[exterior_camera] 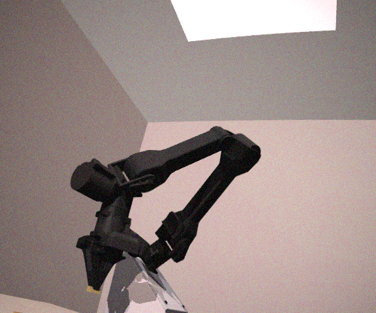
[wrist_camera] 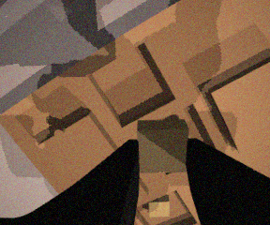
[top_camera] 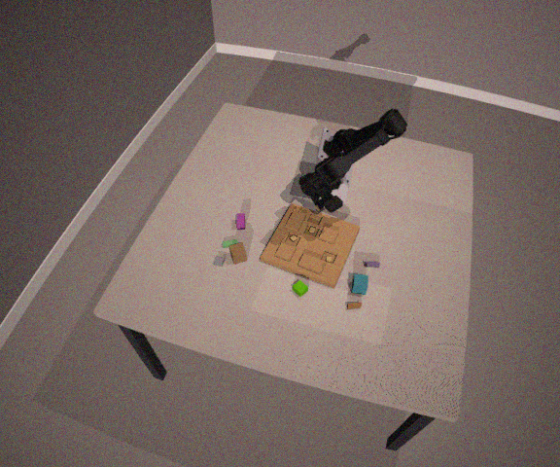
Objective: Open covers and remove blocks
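Observation:
The orange-brown puzzle board lies on the table. My gripper is shut on a yellow block, which it holds above the board's edge nearest the arm's base. An empty well shows under and beyond the held block in the wrist view. Three more yellow blocks, the left one, the middle one and the right one, sit in uncovered wells. Flat board-coloured panels lie beside the wells; their exact outlines are hard to tell.
Left of the board are a magenta block, a green piece, a brown block and a grey piece. A bright green block is in front. A purple piece, a teal block and an orange piece are right.

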You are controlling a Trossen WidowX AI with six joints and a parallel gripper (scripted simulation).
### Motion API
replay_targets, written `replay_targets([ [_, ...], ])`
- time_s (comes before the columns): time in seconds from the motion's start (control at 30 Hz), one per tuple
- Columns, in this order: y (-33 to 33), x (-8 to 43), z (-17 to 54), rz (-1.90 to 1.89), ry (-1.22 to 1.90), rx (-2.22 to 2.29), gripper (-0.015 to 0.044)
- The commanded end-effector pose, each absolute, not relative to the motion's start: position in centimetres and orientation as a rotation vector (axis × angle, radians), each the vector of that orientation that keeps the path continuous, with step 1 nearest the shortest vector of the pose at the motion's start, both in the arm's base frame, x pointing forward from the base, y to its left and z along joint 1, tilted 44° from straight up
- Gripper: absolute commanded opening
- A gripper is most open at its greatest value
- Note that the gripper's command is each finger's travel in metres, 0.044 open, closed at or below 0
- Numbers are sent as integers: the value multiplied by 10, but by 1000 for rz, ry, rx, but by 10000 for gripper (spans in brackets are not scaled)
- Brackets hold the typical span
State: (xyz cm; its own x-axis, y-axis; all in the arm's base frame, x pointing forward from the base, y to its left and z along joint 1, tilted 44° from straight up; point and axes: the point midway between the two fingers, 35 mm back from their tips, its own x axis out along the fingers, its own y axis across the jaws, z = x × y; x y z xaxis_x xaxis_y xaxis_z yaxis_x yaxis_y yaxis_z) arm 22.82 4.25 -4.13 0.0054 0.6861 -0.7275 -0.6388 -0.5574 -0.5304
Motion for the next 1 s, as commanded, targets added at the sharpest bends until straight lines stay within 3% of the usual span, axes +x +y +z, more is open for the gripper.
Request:
replay_targets([
  [0.0,46,240,-34,1728,-43,-1312,80],
  [0.97,98,292,17,1726,-28,-1332,80],
])
